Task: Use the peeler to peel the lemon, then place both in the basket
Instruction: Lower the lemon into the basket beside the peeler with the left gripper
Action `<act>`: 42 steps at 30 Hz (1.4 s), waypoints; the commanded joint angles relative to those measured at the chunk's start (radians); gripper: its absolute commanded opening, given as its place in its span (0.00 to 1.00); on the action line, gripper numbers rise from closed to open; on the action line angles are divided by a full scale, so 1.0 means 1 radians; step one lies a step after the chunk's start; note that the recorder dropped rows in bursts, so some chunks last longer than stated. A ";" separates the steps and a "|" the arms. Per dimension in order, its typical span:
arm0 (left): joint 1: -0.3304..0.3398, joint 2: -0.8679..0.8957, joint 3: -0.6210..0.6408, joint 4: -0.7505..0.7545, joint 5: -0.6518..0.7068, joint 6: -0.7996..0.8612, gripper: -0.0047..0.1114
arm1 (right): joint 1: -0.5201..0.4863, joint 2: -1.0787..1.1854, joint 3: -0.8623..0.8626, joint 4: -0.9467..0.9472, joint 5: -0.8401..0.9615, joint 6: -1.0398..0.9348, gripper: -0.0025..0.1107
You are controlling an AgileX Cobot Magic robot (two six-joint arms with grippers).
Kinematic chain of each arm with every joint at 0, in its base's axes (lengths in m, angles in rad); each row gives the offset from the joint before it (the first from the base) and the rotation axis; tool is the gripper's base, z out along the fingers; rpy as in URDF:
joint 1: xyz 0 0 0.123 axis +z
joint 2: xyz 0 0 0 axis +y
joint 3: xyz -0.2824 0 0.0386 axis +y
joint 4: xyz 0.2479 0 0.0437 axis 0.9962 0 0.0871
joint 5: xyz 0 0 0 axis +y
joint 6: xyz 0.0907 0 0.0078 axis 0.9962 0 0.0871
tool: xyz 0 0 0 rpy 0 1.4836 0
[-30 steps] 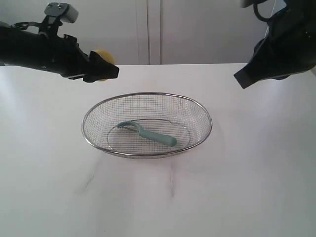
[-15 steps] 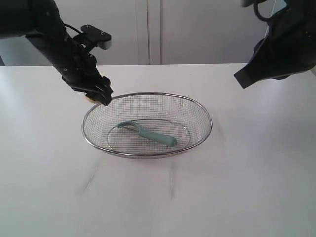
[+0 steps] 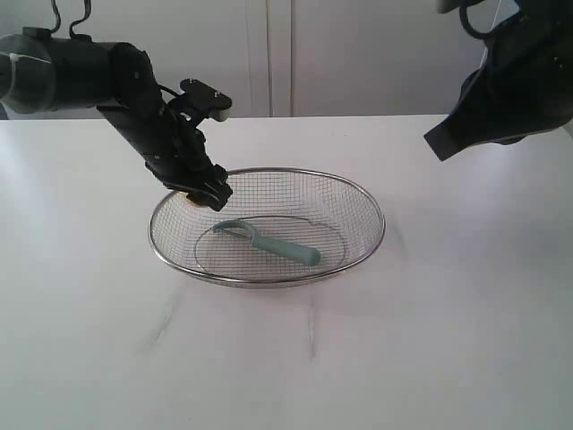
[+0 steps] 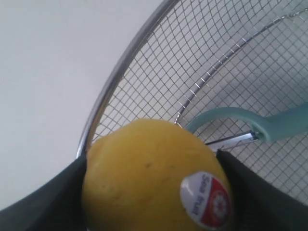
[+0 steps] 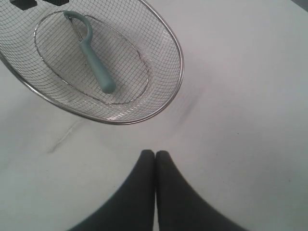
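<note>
Two things are counting most in this step: height and a clean release. The left arm (image 3: 134, 98) is reaching down over the left part of the rim of the basket (image 3: 269, 170), as the exterior view shows it. The left jaws are standing wide and gripping the lemon (image 4: 154, 178) on both sides. The fruit is hanging just inside the rim, above the sloping mesh, and seemingly not yet resting on it. The peeler (image 3: 269, 242) is already lying on the basket floor, with its blade head pointing toward the lemon.

To do this well, the arm should be sinking further until the lemon is nearly touching the mesh, and only then should the jaws be parting, slowly. A round fruit let go from higher up is likely to be bouncing or rolling. The landing spot should be bare mesh beside the blade head, not on top of it, and the fingers should be staying off the wire rim. The skin facing the wrist camera is looking whole and the sticker (image 4: 207, 197) is in place, so I cannot tell how much peeling has been done.

The right arm (image 3: 510, 90) is hanging high on the right. The right jaws are pressed together on nothing, over the tabletop (image 3: 430, 340) beside the basket.

Compared with a second ago, the left arm is no longer stretched level and high at the far left, well away from the basket. It has swung in and dipped to the rim. The basket, the peeler and the right arm are sitting as they were.
</note>
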 commanded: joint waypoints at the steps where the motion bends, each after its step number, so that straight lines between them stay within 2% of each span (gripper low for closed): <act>1: -0.001 0.018 -0.003 -0.035 -0.001 -0.009 0.04 | -0.008 -0.007 0.003 0.000 -0.007 0.004 0.02; 23: -0.001 0.061 -0.003 -0.067 0.055 -0.009 0.05 | -0.008 -0.007 0.003 0.000 -0.007 0.004 0.02; 31: -0.001 0.061 -0.003 -0.067 0.055 -0.009 0.36 | -0.008 -0.007 0.003 0.000 -0.007 0.004 0.02; 37: -0.001 0.061 -0.003 -0.067 0.055 -0.009 0.54 | -0.008 -0.007 0.003 0.000 -0.007 0.004 0.02; 42: -0.001 0.061 -0.003 -0.067 0.055 -0.011 0.64 | -0.008 -0.007 0.003 0.000 -0.007 0.004 0.02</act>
